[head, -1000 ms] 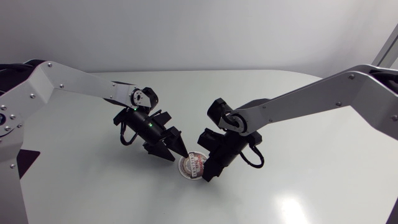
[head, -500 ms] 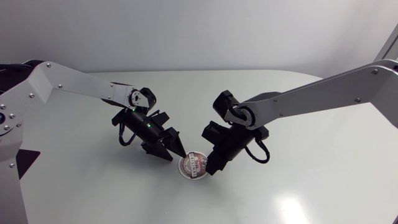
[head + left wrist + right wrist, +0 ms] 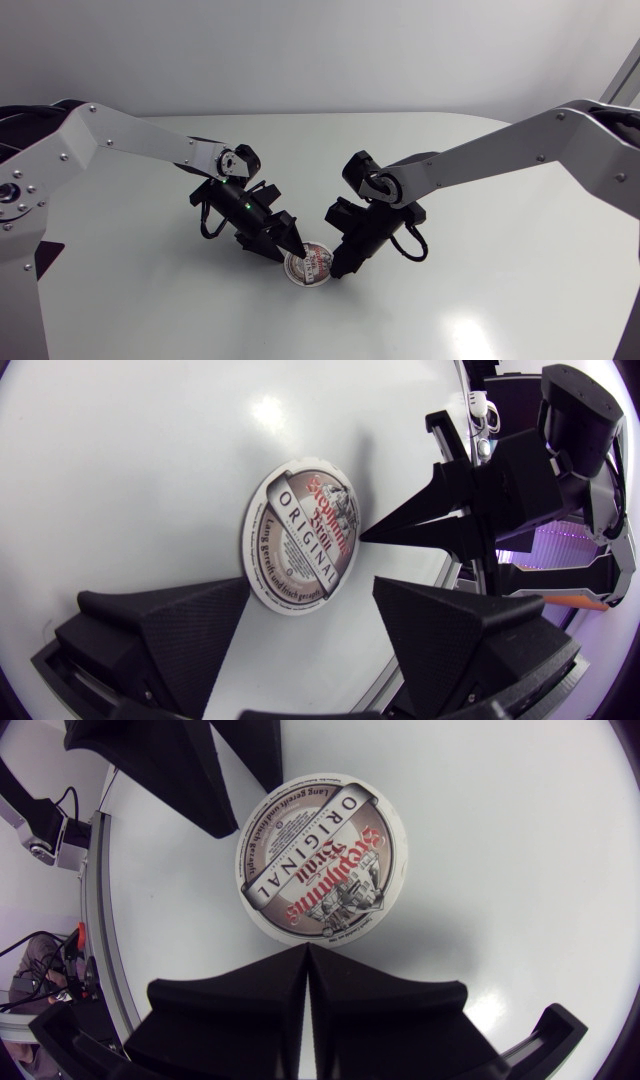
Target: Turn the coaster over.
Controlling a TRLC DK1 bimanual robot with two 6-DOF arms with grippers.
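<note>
The coaster (image 3: pixel 310 267) lay print-side up on the bench (image 3: pixel 480 200), near the front middle. The left gripper (image 3: pixel 294 246) stood at its left edge with fingers apart. The right gripper (image 3: pixel 338 272) met its right edge with fingers together.

Round printed coaster (image 3: pixel 308 266), white table (image 3: pixel 500 300)

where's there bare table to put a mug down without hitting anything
The middle is crowded: the left gripper and right gripper flank the coaster closely. Bare table lies along the near edge in front of the coaster, and across the far side behind them.
</note>
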